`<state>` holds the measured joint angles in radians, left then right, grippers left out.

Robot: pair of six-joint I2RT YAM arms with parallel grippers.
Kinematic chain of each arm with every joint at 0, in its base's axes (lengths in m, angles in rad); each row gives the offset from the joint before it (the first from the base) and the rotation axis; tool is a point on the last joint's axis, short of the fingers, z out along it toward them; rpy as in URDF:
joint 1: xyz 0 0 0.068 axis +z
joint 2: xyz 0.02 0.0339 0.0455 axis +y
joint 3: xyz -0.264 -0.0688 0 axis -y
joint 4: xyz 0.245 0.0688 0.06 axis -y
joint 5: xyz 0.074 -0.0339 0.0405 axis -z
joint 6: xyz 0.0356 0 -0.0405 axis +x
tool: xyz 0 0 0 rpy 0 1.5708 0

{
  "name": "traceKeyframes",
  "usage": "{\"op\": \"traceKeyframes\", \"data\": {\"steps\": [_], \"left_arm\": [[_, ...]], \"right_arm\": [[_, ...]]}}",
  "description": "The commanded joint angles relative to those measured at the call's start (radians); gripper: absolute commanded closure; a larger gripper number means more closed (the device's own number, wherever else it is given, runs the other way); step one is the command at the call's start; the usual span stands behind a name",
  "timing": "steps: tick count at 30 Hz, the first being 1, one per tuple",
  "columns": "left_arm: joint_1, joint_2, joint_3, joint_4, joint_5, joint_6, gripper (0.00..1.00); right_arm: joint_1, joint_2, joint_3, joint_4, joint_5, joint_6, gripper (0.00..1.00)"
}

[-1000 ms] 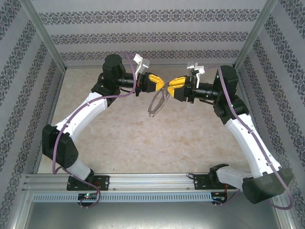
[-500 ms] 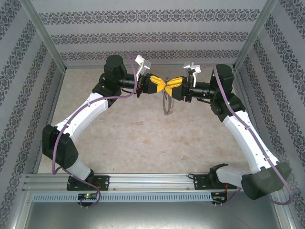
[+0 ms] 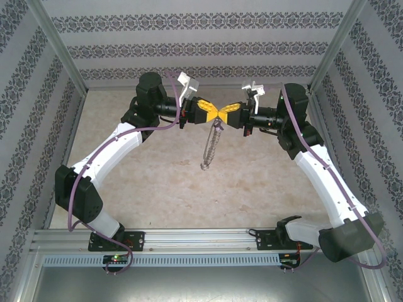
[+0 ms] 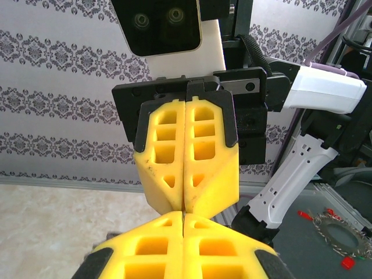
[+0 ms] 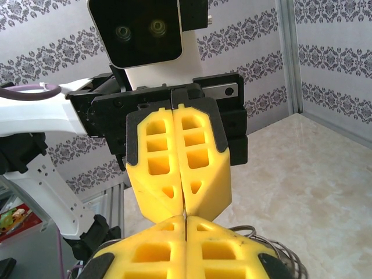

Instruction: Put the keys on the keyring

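Observation:
My left gripper (image 3: 216, 113) and right gripper (image 3: 225, 113) meet tip to tip high over the back middle of the table, both shut. The keyring (image 3: 211, 146), a thin dark hoop fringed with silvery loops, hangs edge-on from where the tips meet. In the left wrist view my left gripper (image 4: 183, 216) faces the right gripper (image 4: 185, 203), with a thin metal sliver in the seam between them. The right wrist view shows the same pinch from my right gripper (image 5: 185, 221), and the keyring's wire loops (image 5: 278, 249) curl out at its lower right. Any keys are too small to make out.
The beige marble-patterned table (image 3: 164, 182) lies far below the hoop. Patterned walls and metal posts (image 3: 60, 50) close in the back and sides. The arm bases sit on the rail (image 3: 201, 239) at the near edge. Another fringed hoop (image 4: 342, 235) lies on a grey surface beyond the right arm.
My right gripper shut at the left gripper's tip. The hoop turned from face-on to edge-on and now hangs straight down.

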<state>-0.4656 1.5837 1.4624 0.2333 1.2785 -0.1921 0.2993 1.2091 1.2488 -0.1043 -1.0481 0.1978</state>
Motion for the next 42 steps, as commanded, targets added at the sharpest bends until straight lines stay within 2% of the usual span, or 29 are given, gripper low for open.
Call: {"op": "traceKeyframes", "data": {"steps": [1,2,3,6,8,14,22,26,32,35,39,41,42], "left_arm": [[-0.023,-0.036,0.025,0.039,0.009,0.002,1.00],[-0.022,-0.040,0.024,0.033,-0.006,0.006,0.97],[-0.022,-0.043,0.020,0.026,-0.019,0.013,0.88],[-0.022,-0.058,0.016,0.001,-0.058,0.034,0.71],[-0.021,-0.070,0.013,-0.025,-0.081,0.061,0.62],[-0.003,-0.115,0.013,-0.114,-0.157,0.130,0.54],[0.007,-0.173,-0.023,-0.185,-0.281,0.102,0.50],[0.008,-0.216,-0.092,-0.158,-0.365,0.067,0.46],[0.008,-0.238,-0.168,-0.106,-0.386,0.024,0.42],[0.007,-0.247,-0.195,-0.073,-0.412,-0.004,0.39],[0.007,-0.261,-0.231,-0.036,-0.455,-0.049,0.30],[0.007,-0.275,-0.257,-0.013,-0.479,-0.074,0.20],[0.007,-0.283,-0.271,-0.003,-0.494,-0.086,0.12]], "right_arm": [[0.011,0.003,0.047,-0.027,-0.013,-0.031,1.00],[0.011,0.004,0.055,-0.050,-0.011,-0.041,1.00],[0.011,0.006,0.063,-0.074,-0.004,-0.050,1.00],[0.011,0.014,0.094,-0.176,0.014,-0.103,1.00],[0.010,0.028,0.129,-0.273,0.028,-0.147,1.00],[0.008,0.076,0.226,-0.541,0.064,-0.265,1.00],[0.042,0.155,0.314,-0.794,0.179,-0.366,1.00],[0.078,0.201,0.344,-0.896,0.289,-0.393,1.00],[0.186,0.310,0.452,-1.097,0.520,-0.474,1.00],[0.220,0.351,0.500,-1.137,0.620,-0.478,1.00],[0.247,0.390,0.555,-1.169,0.697,-0.484,1.00],[0.260,0.404,0.575,-1.184,0.717,-0.489,1.00],[0.266,0.410,0.584,-1.192,0.730,-0.490,1.00]]}}
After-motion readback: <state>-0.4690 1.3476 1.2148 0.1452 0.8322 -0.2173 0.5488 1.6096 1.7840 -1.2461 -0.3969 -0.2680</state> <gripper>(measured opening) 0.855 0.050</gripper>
